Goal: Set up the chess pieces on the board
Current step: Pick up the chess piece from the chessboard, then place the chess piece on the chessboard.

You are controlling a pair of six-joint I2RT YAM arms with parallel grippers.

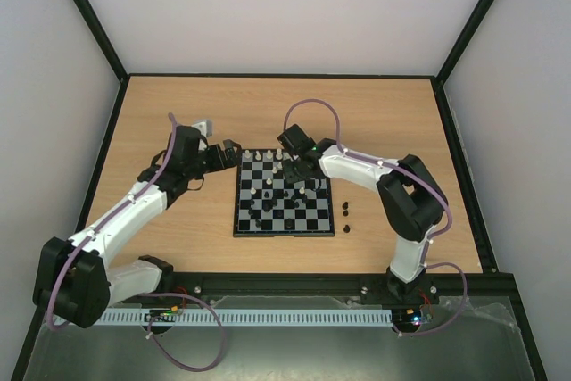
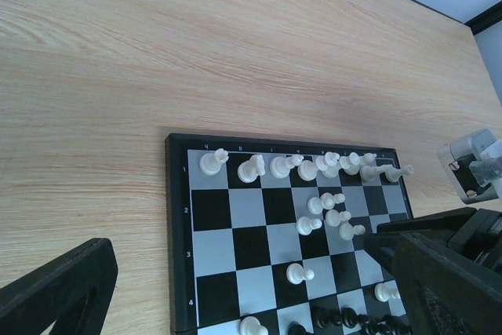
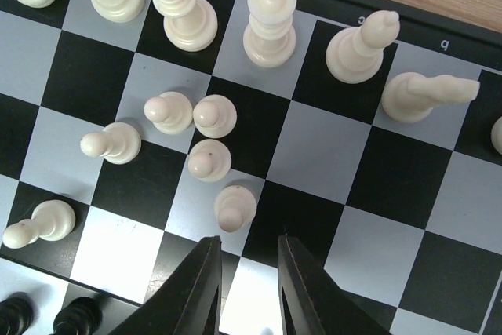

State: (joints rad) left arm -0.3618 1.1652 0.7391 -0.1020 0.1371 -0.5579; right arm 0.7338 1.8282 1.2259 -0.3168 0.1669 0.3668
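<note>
Our right gripper (image 3: 249, 242), narrowly parted and seemingly empty, hangs over the board (image 3: 314, 151). The closest white pawn (image 3: 235, 208) stands upright just beyond its tips, toward the far edge. Our left gripper (image 1: 230, 156) gapes wide.

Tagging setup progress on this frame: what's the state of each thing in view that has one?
board: flat on the table.
white back row: standing along the board's far edge.
white pawns: upright, bunched, not in a row.
black pieces on board: scattered, unsorted.
black pieces off board: three on the table, right of the board.
left pincer: wide open, empty.
right pincer: jaws narrowly apart, nothing between.
</note>
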